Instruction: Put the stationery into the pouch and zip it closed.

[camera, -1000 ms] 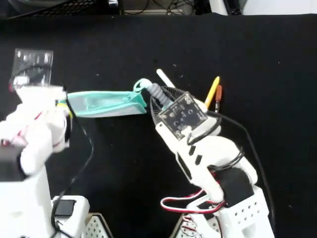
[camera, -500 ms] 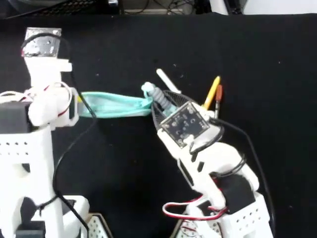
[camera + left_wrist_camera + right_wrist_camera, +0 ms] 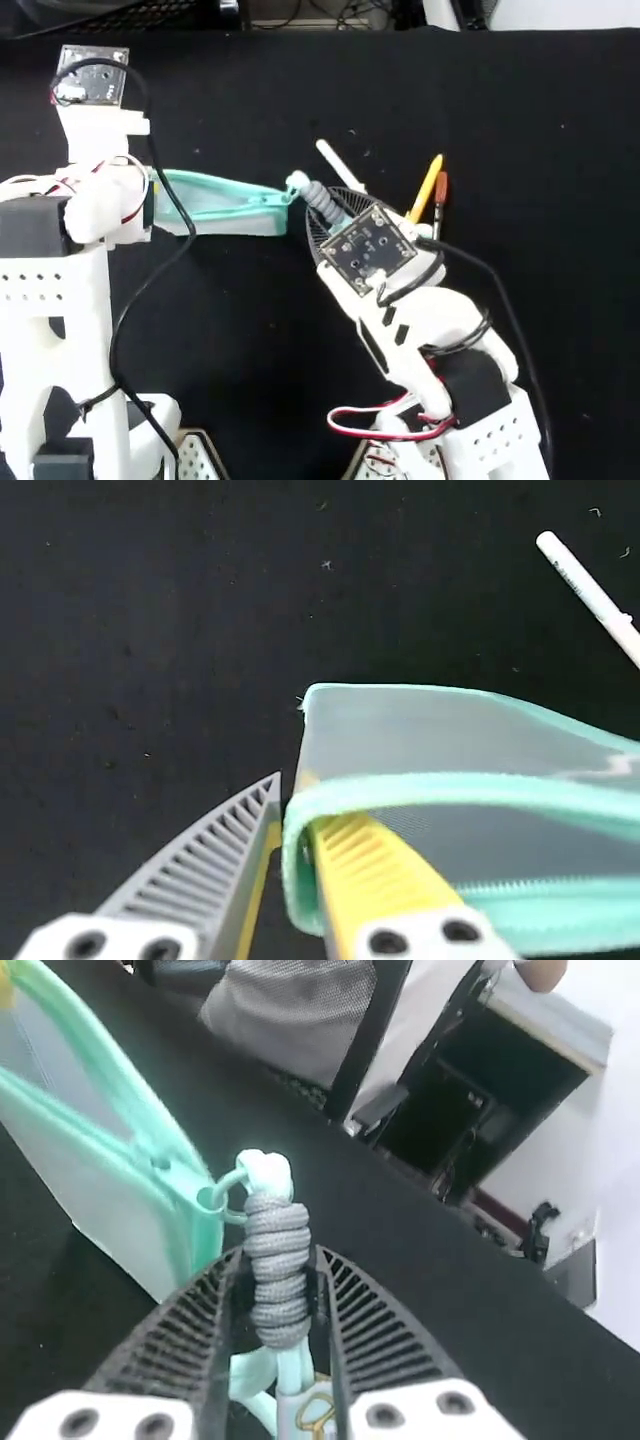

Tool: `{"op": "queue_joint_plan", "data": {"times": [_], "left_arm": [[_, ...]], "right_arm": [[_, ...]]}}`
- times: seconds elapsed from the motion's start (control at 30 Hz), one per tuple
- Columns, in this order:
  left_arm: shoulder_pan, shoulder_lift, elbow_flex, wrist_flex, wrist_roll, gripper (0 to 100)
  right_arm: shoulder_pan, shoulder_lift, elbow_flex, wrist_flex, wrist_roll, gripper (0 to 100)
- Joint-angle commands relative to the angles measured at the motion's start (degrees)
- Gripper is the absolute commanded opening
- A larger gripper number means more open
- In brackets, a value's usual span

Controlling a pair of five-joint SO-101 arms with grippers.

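one pouch point(image 3: 225, 200), left tool point(image 3: 290, 798), right tool point(image 3: 279, 1260)

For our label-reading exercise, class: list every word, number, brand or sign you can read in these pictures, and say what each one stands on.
No text can be read anywhere.
White pen: any print on its barrel is too blurred to read.
Teal pouch, grey cord pull, yellow pen: no print shows on them.
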Motion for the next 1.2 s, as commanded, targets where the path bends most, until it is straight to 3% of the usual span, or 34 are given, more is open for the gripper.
{"op": "queue_joint_plan", "data": {"times": [0.0,0.43,0.53,0.67,0.9,1.17], "left_arm": [[-0.48,-0.62,1.36,-0.26,0.00,3],[-0.22,-0.18,10.59,-0.79,-0.97,3],[-0.48,-0.70,13.67,-3.52,-4.04,3],[-0.13,-0.70,16.84,-8.00,-1.41,3],[-0.57,-0.70,22.90,-14.77,0.09,3],[-0.66,-0.70,23.60,-14.68,0.44,3]], "right_arm": [[-0.18,-0.75,-0.48,-0.35,0.44,1.1],[1.32,-0.75,-0.22,-1.14,0.00,1.1],[1.49,-0.48,-0.04,-1.05,0.00,1.1],[-0.44,-0.75,0.92,-0.88,0.09,1.6],[-5.89,-0.84,-4.26,10.37,0.00,23.9],[-5.19,-0.92,-16.04,19.08,-2.55,14.1]]}}
